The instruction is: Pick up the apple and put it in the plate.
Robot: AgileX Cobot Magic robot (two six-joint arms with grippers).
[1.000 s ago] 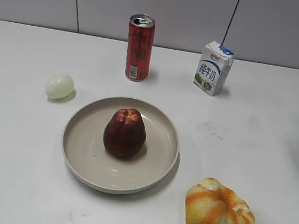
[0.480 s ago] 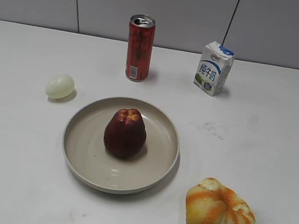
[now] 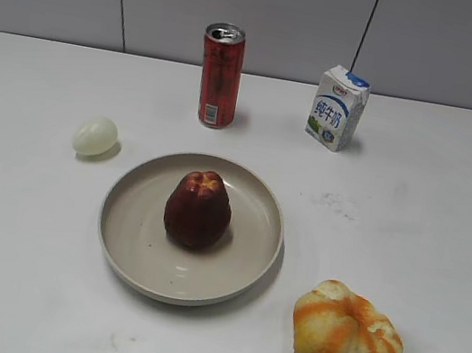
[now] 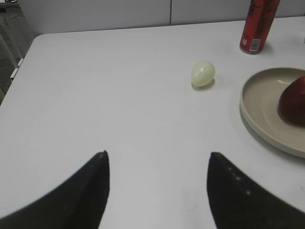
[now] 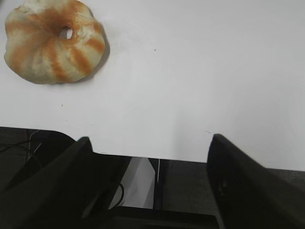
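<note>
Table (image 3: 450, 205): white top carrying every item; its near edge shows in the right wrist view.
Plate (image 3: 126, 253): wide cream dish with a raised rim, centre of the exterior view; its left part shows at 3 o'clock in the left wrist view.
Pumpkin (image 3: 346, 335): orange-and-yellow striped, at 4 o'clock from the plate, well apart from it.
Can (image 3: 219, 75): red, upright, at 12 o'clock from the plate.
Carton (image 3: 337, 107): small milk pack, upright, at 1 o'clock from the plate.
Apple (image 3: 198, 209): dark red, upright, lobed paler top; rests inside the plate, slightly toward 12 o'clock of its middle, touched by nothing.
Egg (image 3: 94, 135): pale, at 10 o'clock, just outside the rim.
Left gripper (image 4: 157, 164): fingers spread wide, empty, over bare table with the egg well beyond the fingertips.
Right gripper (image 5: 150, 148): fingers spread wide, empty, over the near table edge; neither gripper appears in the exterior view.
Step in hand: judged complete; placement needs no correction.
Good practice: keep both arms clear of the rim, since a nudge could tip the tall fruit.
</note>
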